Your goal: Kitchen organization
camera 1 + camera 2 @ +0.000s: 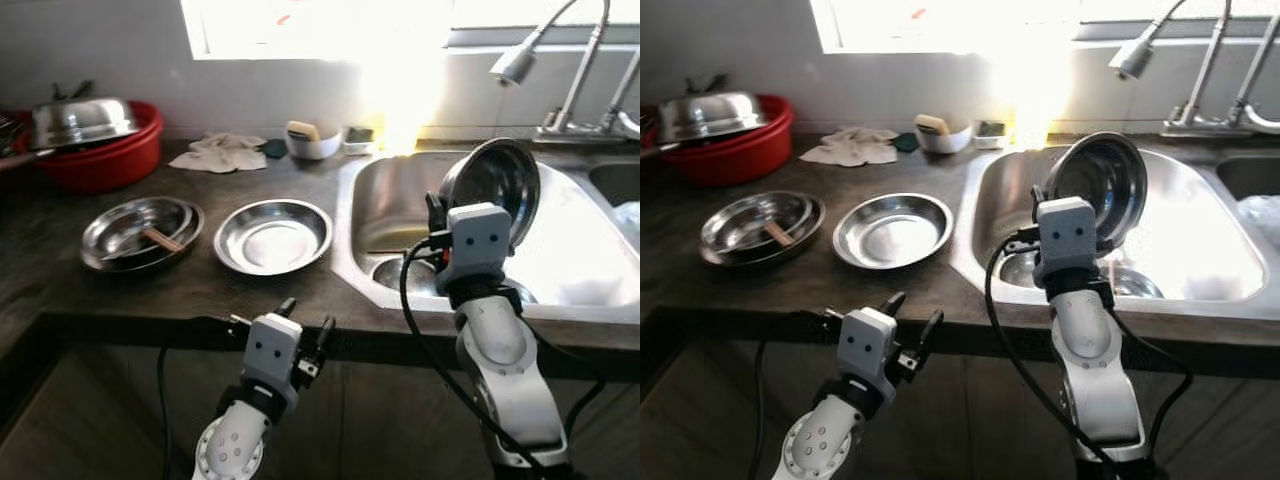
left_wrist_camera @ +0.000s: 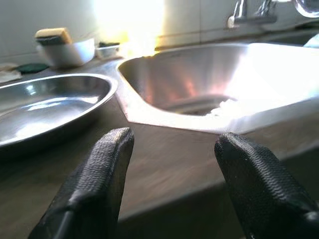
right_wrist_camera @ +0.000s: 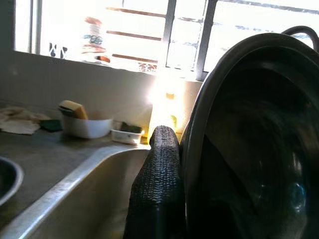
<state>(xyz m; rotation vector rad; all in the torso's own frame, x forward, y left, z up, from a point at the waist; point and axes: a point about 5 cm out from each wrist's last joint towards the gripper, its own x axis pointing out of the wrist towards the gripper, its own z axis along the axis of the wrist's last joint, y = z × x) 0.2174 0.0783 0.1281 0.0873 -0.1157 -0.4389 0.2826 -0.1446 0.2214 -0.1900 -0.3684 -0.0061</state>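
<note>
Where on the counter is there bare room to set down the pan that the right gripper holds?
The right gripper holds a steel pan on edge over the sink. Bare counter lies behind the single plate, toward the cloth and white bowl, and along the front edge by the left gripper. The left end is crowded: stacked plates, red basin.

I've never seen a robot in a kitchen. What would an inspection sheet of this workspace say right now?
Surface: dark countertop beside a steel sink.
Job's things: steel pan held on edge over the sink; empty steel plate and stacked plates on the counter.
Clutter: red basin with a steel lid, white cloth, white bowl holding a sponge.
Grippers: right pincer shut on the held pan; left pincer open at the counter edge.
Cables: black cable along the right arm.
Surroundings: bright window, faucet.
</note>
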